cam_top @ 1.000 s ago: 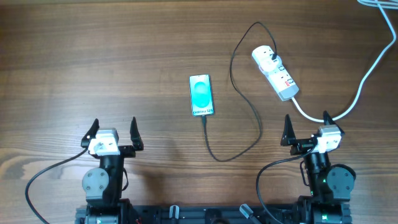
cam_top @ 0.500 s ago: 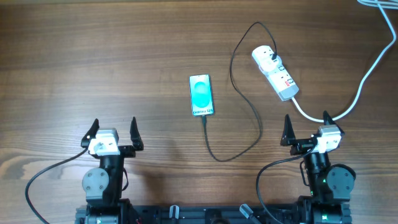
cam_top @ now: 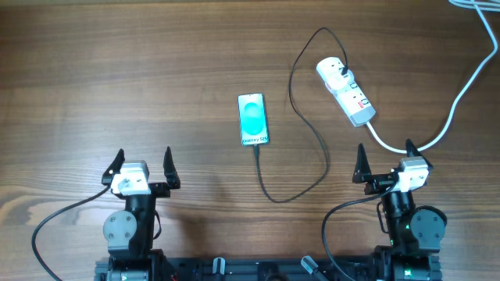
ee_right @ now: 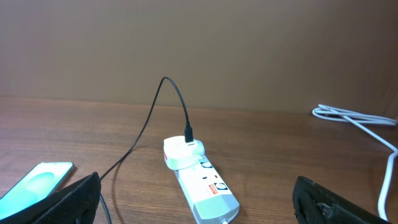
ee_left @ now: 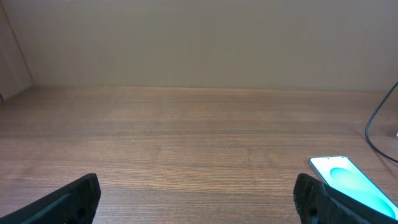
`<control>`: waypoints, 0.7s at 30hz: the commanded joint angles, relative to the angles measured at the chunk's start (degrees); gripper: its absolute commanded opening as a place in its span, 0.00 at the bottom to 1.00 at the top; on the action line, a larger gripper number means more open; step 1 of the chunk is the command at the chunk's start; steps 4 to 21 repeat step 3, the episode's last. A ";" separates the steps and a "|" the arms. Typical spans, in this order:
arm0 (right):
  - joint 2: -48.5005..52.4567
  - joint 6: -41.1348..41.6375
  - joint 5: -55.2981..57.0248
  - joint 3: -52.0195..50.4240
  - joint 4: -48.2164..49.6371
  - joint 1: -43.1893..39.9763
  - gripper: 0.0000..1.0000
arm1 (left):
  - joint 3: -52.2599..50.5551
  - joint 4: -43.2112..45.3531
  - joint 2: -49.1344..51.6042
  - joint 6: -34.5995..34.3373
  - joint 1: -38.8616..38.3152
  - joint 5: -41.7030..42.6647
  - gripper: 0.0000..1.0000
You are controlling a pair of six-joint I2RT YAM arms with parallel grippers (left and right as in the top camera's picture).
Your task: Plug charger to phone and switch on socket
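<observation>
We see our left hand (cam_top: 142, 161) spread wide and holding nothing, at the near edge of the worktop (cam_top: 94, 70). Our right hand (cam_top: 384, 154) is likewise spread and empty. Farther out between them lies the phone (cam_top: 253, 119), flat on the wood with its screen lit turquoise. The charger (cam_top: 291, 82) meets the phone's near end with its tip, loops toward the right hand, then climbs to a white plug (cam_top: 331, 69) seated in the socket (cam_top: 349, 95) (lying at a slant, far right). The socket's thick white cord (cam_top: 461, 90) passes close by the right hand's outer finger.
</observation>
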 commanded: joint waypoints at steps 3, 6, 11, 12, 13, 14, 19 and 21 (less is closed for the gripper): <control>-0.46 -1.11 0.74 -0.09 0.09 0.20 1.00 | -0.35 -0.02 -0.46 -0.13 0.00 0.68 1.00; -0.46 -1.11 0.74 -0.09 0.09 0.20 1.00 | -0.35 -0.02 -0.46 -0.13 0.00 0.68 1.00; -0.46 -1.11 0.74 -0.09 0.09 0.20 1.00 | -0.35 -0.02 -0.46 -0.13 0.00 0.68 1.00; -0.46 -1.11 0.74 -0.09 0.09 0.20 1.00 | -0.35 -0.02 -0.46 -0.13 0.00 0.68 1.00; -0.46 -1.11 0.74 -0.09 0.09 0.20 1.00 | -0.35 -0.02 -0.46 -0.13 0.00 0.68 1.00; -0.46 -1.11 0.74 -0.09 0.09 0.20 1.00 | -0.35 -0.02 -0.46 -0.13 0.00 0.68 1.00; -0.46 -1.11 0.74 -0.09 0.09 0.20 1.00 | -0.35 -0.02 -0.46 -0.13 0.00 0.68 1.00; -0.46 -1.11 0.74 -0.09 0.09 0.20 1.00 | -0.35 -0.02 -0.46 -0.13 0.00 0.68 1.00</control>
